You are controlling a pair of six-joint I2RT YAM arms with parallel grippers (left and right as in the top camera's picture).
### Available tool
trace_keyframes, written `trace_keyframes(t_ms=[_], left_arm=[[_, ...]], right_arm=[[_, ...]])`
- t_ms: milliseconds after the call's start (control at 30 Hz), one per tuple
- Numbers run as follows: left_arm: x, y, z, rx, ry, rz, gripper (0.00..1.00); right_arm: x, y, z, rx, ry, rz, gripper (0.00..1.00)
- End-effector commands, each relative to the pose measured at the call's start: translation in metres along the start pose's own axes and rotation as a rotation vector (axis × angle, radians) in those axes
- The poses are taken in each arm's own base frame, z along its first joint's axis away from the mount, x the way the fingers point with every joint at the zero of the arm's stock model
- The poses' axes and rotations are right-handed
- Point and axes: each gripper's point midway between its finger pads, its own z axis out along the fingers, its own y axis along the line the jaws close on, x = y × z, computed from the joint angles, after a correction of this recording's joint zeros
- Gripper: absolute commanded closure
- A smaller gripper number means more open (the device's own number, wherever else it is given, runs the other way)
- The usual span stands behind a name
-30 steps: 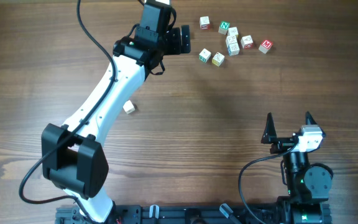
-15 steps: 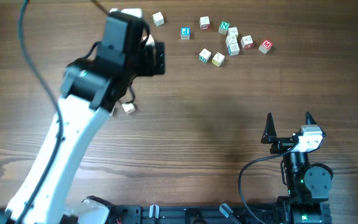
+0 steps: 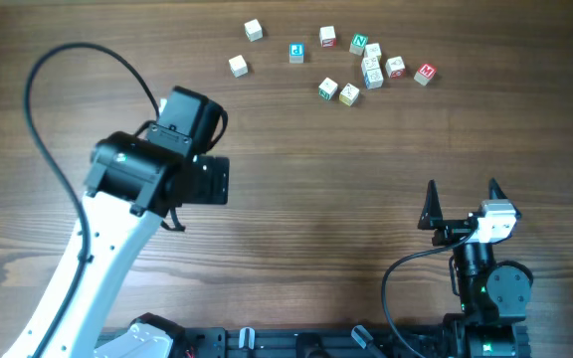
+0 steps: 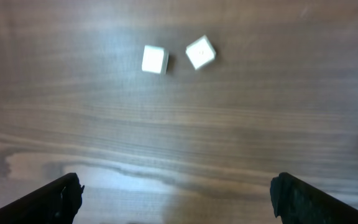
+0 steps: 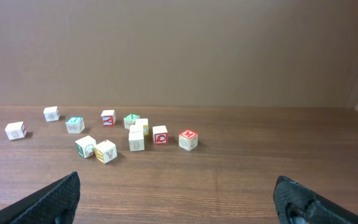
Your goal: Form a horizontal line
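Note:
The horizontal line is not in view. Several small cream letter cubes lie scattered at the far side. Two plain cubes [image 3: 254, 30] [image 3: 238, 66] and a blue-letter cube [image 3: 296, 53] lie apart at the left of a looser cluster [image 3: 371, 66]. The cluster also shows in the right wrist view [image 5: 136, 141]. My left gripper [image 3: 225, 182] is open and empty, well short of the cubes. In its wrist view [image 4: 176, 186] two plain cubes [image 4: 155, 60] [image 4: 200, 51] lie ahead, close together but apart. My right gripper [image 3: 463, 189] [image 5: 176, 186] is open and empty at the front right.
The left arm [image 3: 117, 239] crosses the front left of the wooden table [image 3: 366, 199] and hides the spot under it. A red-letter cube [image 3: 425, 73] is the rightmost cube. Green-letter cubes [image 3: 359, 44] [image 3: 328, 89] sit in the cluster.
My left arm has swung back from the far cubes toward the front left, uncovering the two plain cubes and the blue-letter cube. It now covers two cubes near the middle left. The right arm is still.

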Motion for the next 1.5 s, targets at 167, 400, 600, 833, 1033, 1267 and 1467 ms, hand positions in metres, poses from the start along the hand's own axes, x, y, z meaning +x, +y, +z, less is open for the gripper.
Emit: trace_keyframes(t_ms=[167,400,600,833,1033,1267,1467], left_arm=[[0.017,0.002,0.024,-0.046,0.057,0.015,0.00],[0.018,0.003,0.024,-0.047,0.063,0.017,0.00],[0.013,0.001,0.024,-0.039,0.043,0.010,0.00],[0.007,-0.002,0.024,-0.030,0.015,0.001,0.00],[0.006,-0.002,0.024,-0.029,0.013,0.000,0.00],[0.006,-0.002,0.024,-0.029,0.013,0.000,0.00],[0.006,-0.002,0.024,-0.029,0.013,0.000,0.00]], right_arm=[[-0.001,0.001,0.000,-0.008,-0.008,-0.017,0.00],[-0.002,-0.007,0.000,0.038,-0.008,-0.213,0.00],[-0.002,-0.005,0.000,0.030,-0.008,-0.196,0.00],[-0.017,0.015,-0.002,-0.107,-0.046,0.531,0.00],[-0.063,0.032,-0.012,-0.268,-0.187,0.659,0.00],[-0.075,0.032,0.002,-0.232,-0.096,0.555,0.00],[-0.072,0.047,0.059,-0.262,0.163,0.530,0.01]])
